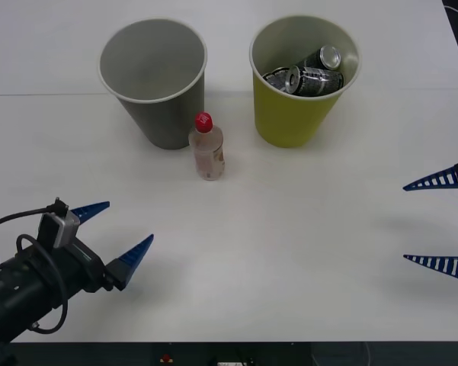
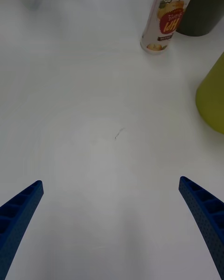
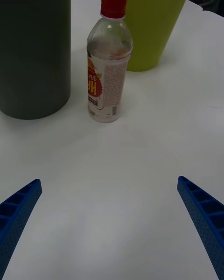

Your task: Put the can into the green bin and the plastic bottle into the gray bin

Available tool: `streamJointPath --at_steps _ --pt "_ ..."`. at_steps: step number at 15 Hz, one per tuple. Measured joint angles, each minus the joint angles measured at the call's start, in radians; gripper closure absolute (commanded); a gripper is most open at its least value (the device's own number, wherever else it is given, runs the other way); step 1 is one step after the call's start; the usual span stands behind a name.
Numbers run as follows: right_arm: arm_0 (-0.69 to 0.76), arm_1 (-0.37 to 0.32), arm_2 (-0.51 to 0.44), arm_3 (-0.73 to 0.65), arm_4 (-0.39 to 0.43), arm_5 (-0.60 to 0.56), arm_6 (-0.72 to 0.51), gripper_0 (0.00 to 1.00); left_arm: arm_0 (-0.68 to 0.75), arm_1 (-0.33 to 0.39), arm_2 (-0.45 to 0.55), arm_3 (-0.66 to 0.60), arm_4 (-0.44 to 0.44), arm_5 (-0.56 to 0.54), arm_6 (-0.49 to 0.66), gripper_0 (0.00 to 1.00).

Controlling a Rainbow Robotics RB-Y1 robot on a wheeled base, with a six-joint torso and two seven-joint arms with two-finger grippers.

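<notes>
one half of the job looks finished: three dark cans [image 1: 305, 76] already lie inside the green bin [image 1: 293, 122], which stands at the far right of the white counter [image 1: 289, 252]. the gray bin [image 1: 156, 114] to its left looks bare inside, so the bottle half is not yet done.

the plastic bottle [image 1: 206, 149] stands upright on the counter, just in front of the gray bin's right side and between the two bins, near the gray one but whether it touches i cannot tell. it is small and clear with a red cap, shorter than either bin, and wears a pale label with red-orange lettering; it looks nearly or wholly drained, so it should be light and easy to tip.

the left tool [image 1: 116, 229] hangs low over the near left of the counter, its blue ribbed fingers spread wide and holding nothing, aimed toward the bottle and well apart from it. the right tool [image 1: 438, 223] waits at the right edge, fingers likewise spread and bare.
</notes>
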Motion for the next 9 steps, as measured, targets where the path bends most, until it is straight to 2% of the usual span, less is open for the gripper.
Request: streamJointPath --at_steps 5,7,9 --pt "0.0 0.0 0.0 0.0 0.0 0.0 0.0 0.0 -0.172 -0.001 -0.311 0.001 -0.042 0.365 0.056 0.0" --pt "0.0 0.0 0.0 0.0 0.0 0.0 0.0 0.0 -0.234 -0.013 -0.403 0.007 -0.045 0.456 0.073 0.0" --pt "0.0 0.0 0.0 0.0 0.0 0.0 0.0 0.0 -0.284 -0.054 -0.46 0.035 -0.051 0.508 0.086 0.0"
